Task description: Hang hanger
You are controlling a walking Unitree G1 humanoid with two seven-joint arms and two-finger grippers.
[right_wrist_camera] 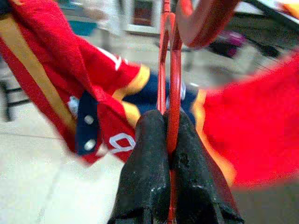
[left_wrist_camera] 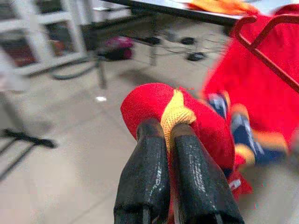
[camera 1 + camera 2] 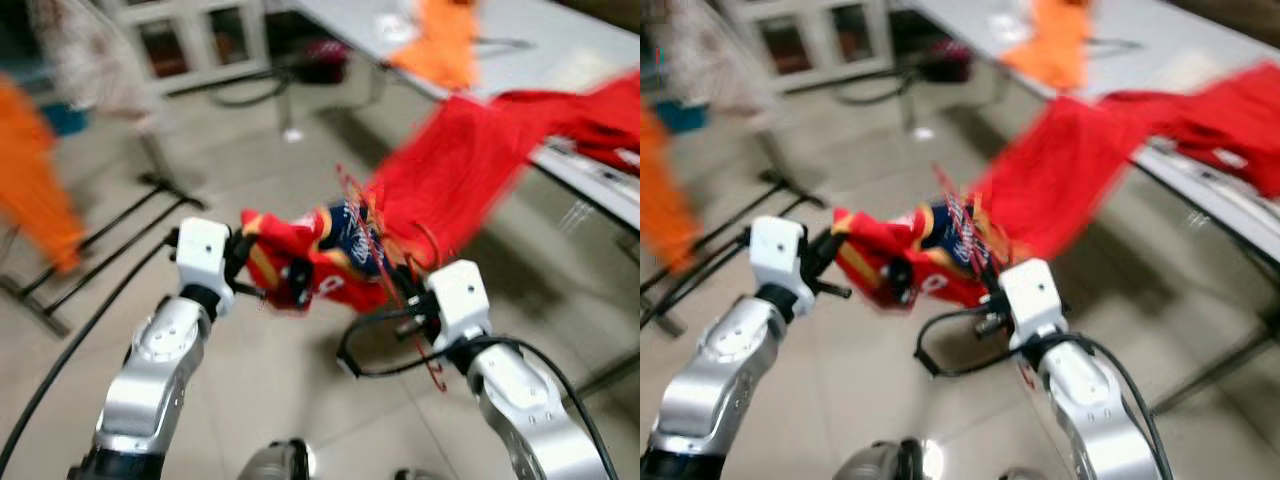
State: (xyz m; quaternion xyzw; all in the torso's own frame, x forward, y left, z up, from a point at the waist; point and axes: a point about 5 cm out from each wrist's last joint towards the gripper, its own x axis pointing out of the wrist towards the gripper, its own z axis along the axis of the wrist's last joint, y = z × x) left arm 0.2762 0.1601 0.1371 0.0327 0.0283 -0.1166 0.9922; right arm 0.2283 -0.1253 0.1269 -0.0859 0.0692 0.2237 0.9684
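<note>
I see a table (image 3: pixel 600 180) on my right with a red cloth (image 3: pixel 470 160) draped off its edge. My jersey (image 3: pixel 320 262) hangs between both arms: left gripper (image 2: pixel 169 135) is pinched on its yellow-trimmed edge, right gripper (image 1: pixel 168 123) is clamped on the red hanger (image 1: pixel 169 56) in front of it.

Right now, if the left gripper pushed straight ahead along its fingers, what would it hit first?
The left gripper is shut on the red jersey, so the cloth comes first. Past it, likely bare tiled floor; blur leaves depth unclear.
</note>
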